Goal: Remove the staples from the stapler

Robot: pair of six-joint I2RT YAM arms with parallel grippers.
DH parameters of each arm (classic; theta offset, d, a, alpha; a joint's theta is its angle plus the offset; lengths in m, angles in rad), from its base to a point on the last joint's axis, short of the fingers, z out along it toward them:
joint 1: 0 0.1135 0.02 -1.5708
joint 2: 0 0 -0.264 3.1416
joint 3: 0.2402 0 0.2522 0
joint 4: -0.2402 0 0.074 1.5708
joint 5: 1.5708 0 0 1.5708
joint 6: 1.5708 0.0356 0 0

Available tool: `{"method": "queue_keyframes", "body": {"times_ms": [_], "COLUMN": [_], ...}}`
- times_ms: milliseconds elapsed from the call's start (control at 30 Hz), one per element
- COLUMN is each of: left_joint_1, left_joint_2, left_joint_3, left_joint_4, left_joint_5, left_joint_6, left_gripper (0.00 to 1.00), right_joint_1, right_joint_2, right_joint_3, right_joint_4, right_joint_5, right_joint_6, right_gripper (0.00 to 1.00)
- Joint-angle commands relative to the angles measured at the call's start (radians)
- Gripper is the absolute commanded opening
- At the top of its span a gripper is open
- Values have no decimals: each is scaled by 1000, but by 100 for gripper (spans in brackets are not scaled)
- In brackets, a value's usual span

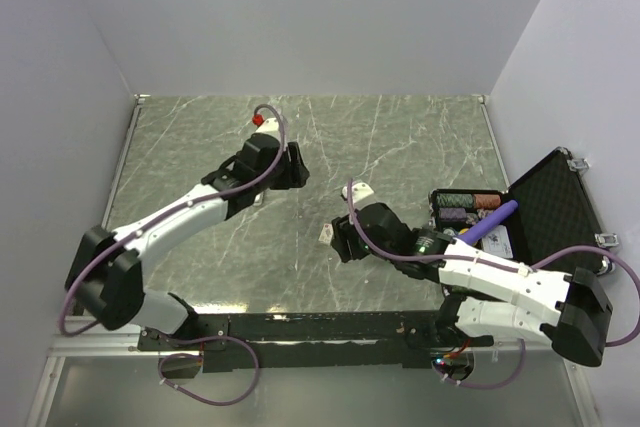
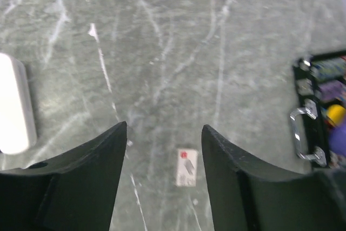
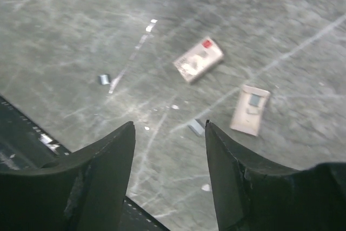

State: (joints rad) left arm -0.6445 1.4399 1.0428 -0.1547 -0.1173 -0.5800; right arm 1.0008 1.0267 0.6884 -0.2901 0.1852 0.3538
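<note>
A blue-purple oblong body [image 1: 490,219], the stapler as far as I can tell, lies across the open black case [image 1: 555,202] at the right edge of the table. The left wrist view shows only its blurred end [image 2: 338,136]. My left gripper [image 1: 298,167] [image 2: 165,127] hangs open over bare marble at mid-table, with nothing between its fingers. My right gripper [image 1: 338,239] [image 3: 170,124] is open too, low over the table left of the case and well apart from the stapler. No staples show plainly.
Two small beige rectangular pieces [image 3: 198,59] [image 3: 250,110] lie on the marble ahead of the right gripper; one [image 2: 187,167] shows between the left fingers. Small grey bits [image 3: 104,79] [image 3: 196,127] lie nearby. A white rounded object [image 2: 13,104] sits at the left.
</note>
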Motion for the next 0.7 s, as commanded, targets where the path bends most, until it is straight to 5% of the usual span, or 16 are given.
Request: {"method": "queue_keyframes", "body": {"times_ms": [0,233,667], "left_joint_1": [-15,-15,-15], "left_joint_2": [-111,-248,-426], "left_joint_3": [-36,-50,-122], "left_joint_4": [-48,-157,-180], "left_joint_5": [106,159,251], "left_joint_6": [25,74,127], "left_gripper": [63,65,67], "right_joint_1": [-40,-154,-128], "right_joint_2": [-4,32,177], "right_joint_3": [46,28,88], "right_joint_4": [-78,-100,-136], "right_joint_5": [53,-32,-179], "right_joint_6": [13,33,-88], "right_gripper": [63,64,55]}}
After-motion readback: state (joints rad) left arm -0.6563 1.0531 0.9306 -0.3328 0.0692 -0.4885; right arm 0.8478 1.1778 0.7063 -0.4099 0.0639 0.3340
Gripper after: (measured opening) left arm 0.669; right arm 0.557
